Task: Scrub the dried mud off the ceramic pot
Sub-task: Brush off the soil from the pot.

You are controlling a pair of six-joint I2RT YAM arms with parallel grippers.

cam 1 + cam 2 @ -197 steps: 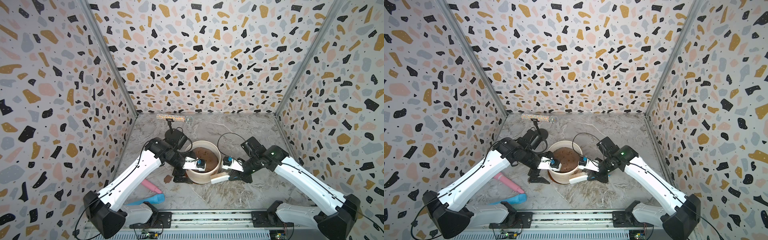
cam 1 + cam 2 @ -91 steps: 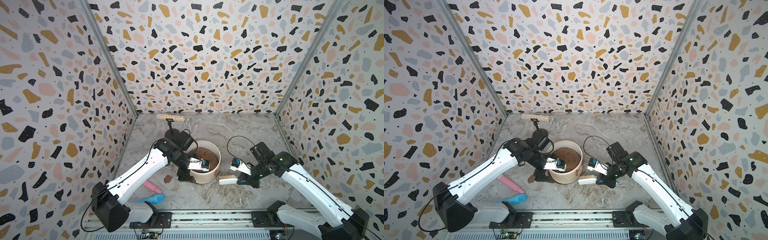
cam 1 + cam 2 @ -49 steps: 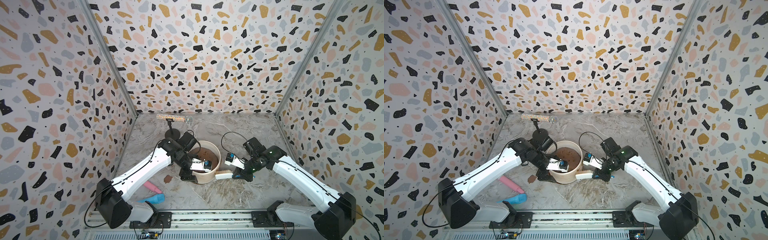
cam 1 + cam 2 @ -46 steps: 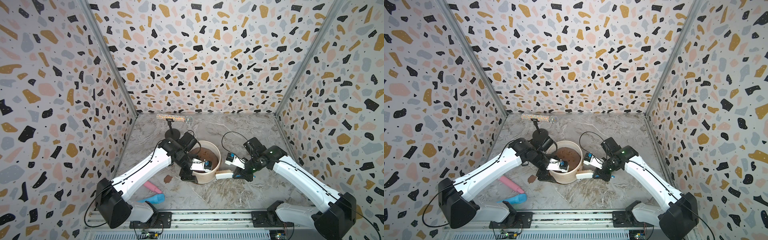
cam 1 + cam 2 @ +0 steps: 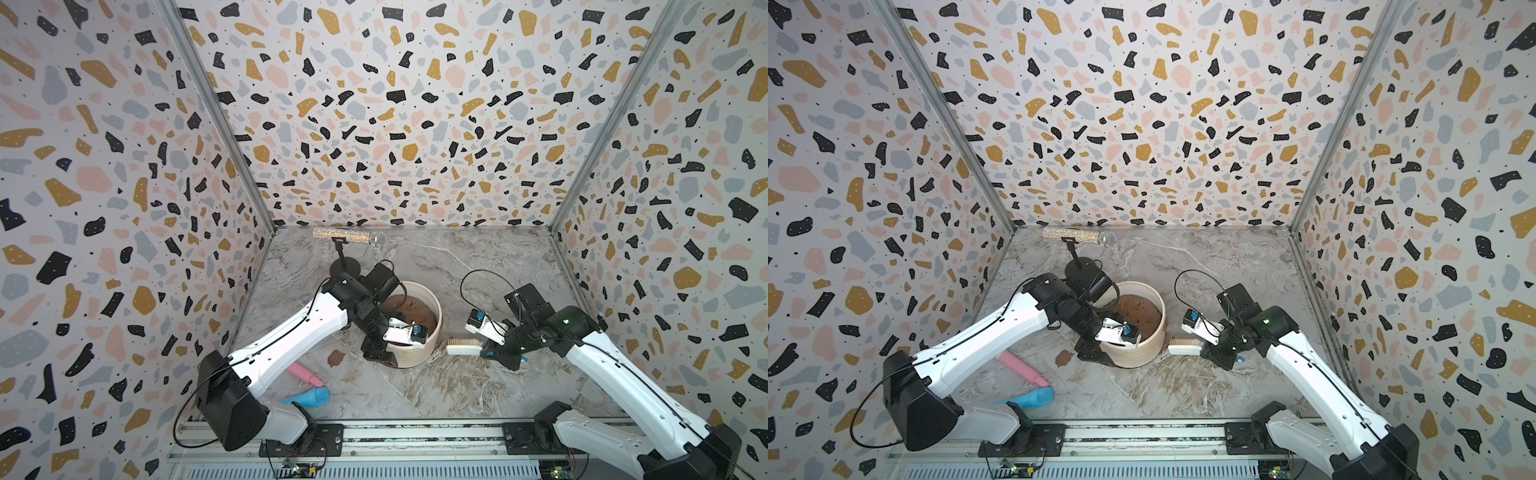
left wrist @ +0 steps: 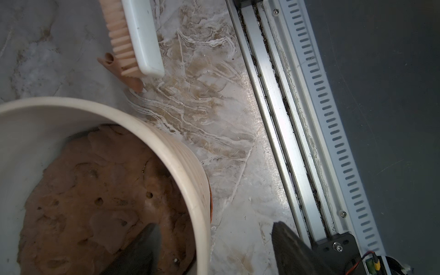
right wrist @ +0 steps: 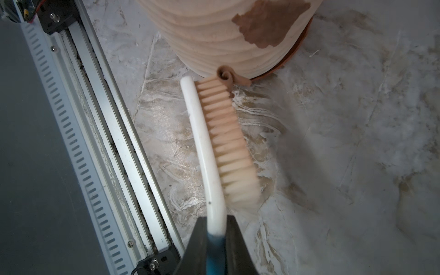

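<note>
The ceramic pot stands mid-table, cream and ribbed, on a terracotta saucer. A patch of dried mud clings to its wall. A curled mud flake lies at its base, against the brush tip. Another flake lies on the floor to the pot's left. My left gripper is open astride the pot's rim, one finger over the soil, the other outside, clear of the wall. My right gripper is shut on the handle of a white scrub brush.
A brown soil mound fills the pot. A glitter microphone on a black stand is at the back. A pink object and a blue one lie front left. The aluminium rail runs along the front edge.
The right arm moved the brush a little to the right by the pot's right base. The left jaws narrowed slightly while staying astride the rim.
</note>
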